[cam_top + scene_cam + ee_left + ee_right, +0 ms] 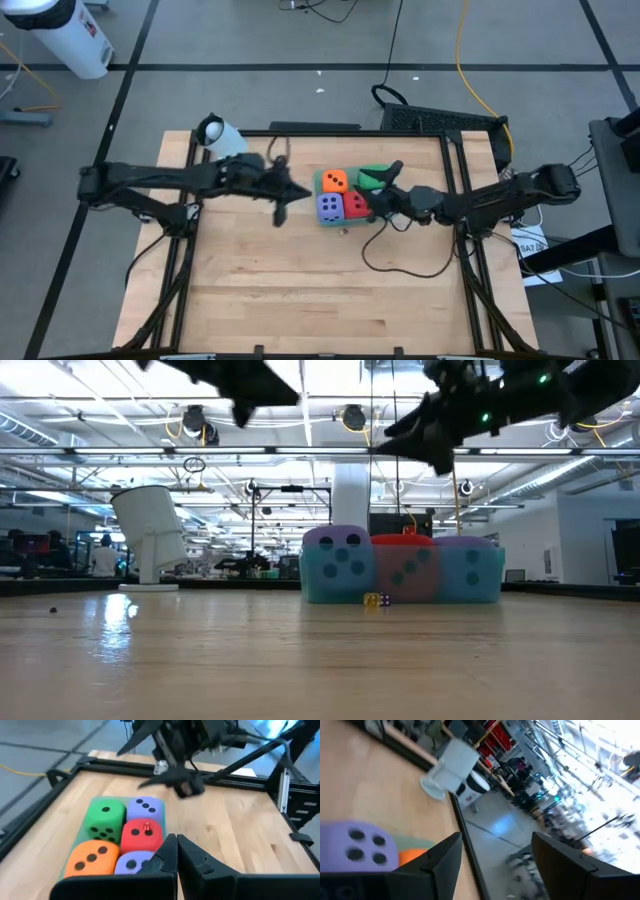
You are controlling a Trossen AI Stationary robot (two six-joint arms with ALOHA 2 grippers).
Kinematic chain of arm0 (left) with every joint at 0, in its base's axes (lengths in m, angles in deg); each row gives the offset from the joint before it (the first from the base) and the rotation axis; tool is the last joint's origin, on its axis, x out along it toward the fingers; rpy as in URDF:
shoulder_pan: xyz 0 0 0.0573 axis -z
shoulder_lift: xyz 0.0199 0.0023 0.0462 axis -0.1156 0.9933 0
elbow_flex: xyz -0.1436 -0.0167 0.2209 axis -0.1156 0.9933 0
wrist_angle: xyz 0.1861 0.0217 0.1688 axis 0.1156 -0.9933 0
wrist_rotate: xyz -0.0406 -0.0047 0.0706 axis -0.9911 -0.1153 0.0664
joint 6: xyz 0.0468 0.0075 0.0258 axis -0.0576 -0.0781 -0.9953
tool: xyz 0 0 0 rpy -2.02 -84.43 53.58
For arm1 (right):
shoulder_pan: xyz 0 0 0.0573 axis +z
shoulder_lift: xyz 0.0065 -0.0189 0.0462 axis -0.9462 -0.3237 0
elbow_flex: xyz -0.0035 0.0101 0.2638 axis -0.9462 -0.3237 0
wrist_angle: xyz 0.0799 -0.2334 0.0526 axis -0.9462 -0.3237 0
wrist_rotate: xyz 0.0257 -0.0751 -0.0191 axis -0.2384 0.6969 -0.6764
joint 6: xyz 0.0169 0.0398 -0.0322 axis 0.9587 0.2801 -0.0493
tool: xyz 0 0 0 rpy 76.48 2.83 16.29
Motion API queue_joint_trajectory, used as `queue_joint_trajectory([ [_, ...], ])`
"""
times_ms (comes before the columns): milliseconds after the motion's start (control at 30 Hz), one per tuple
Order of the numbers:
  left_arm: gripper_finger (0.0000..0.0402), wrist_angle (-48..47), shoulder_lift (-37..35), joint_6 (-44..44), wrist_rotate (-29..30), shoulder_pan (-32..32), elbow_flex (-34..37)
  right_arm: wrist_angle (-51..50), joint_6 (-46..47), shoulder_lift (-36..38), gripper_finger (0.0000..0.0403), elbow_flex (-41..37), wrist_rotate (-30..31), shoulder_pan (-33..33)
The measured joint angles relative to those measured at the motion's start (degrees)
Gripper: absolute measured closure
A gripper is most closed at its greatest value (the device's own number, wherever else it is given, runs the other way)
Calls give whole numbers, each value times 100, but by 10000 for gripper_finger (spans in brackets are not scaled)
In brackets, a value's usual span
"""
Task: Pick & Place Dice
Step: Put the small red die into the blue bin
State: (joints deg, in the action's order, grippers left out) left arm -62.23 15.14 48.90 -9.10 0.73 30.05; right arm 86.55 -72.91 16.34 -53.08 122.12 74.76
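Note:
Five foam dice sit packed in a low teal tray (320, 186) at the table's middle: orange (335, 180), green (372, 175), purple (328, 206) and red (356, 206). The left wrist view shows a second purple die (145, 807) beside the green one (105, 817). My left gripper (292, 196) hangs shut just left of the tray, above the table, its fingertips (176, 851) together. My right gripper (385, 180) hovers open over the tray's right side, nothing between its fingers (495, 862). In the low view both grippers are high above the dice (400, 570).
A white cylinder-shaped object (222, 135) stands at the table's far left corner. Tiny small dice (377, 599) lie on the wood just in front of the tray. A dark cable (400, 258) loops on the table near the right arm. Bare wood stretches toward the near edge.

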Motion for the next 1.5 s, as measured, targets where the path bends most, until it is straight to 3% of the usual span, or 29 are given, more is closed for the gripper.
queue_joint_trajectory([
  [100, 401, 53, -737, -50, 293, 252, 604, -515, 769, 532, 175, 0, -54, 121],
  [333, 401, 1338, -2417, 6, 571, 815, 2681, -2144, 2513, 1352, 190, 2, -310, 292],
  [433, 401, 1994, -2825, 64, 714, 953, 3477, -2556, 2933, 1383, 208, 0, -450, 289],
  [567, 401, 2459, -3108, 58, 712, 979, 4071, -2539, 3265, 1326, 236, 0, -1101, 283],
  [733, 393, 2474, -3156, -197, 747, 971, 4206, -2318, 3656, 1310, 286, 0, -1203, 279],
  [967, 398, 2483, -3152, -246, 770, 972, 4206, -2350, 4335, 1302, 392, 0, -1212, 270],
  [1200, 384, 2480, -3152, -239, 771, 977, 4206, -2799, 5875, 1119, 392, 2, -1705, 231],
  [1500, 381, 2542, -3152, -239, 810, 974, 4206, -2863, 6173, 232, 402, 0, -1975, 233],
])
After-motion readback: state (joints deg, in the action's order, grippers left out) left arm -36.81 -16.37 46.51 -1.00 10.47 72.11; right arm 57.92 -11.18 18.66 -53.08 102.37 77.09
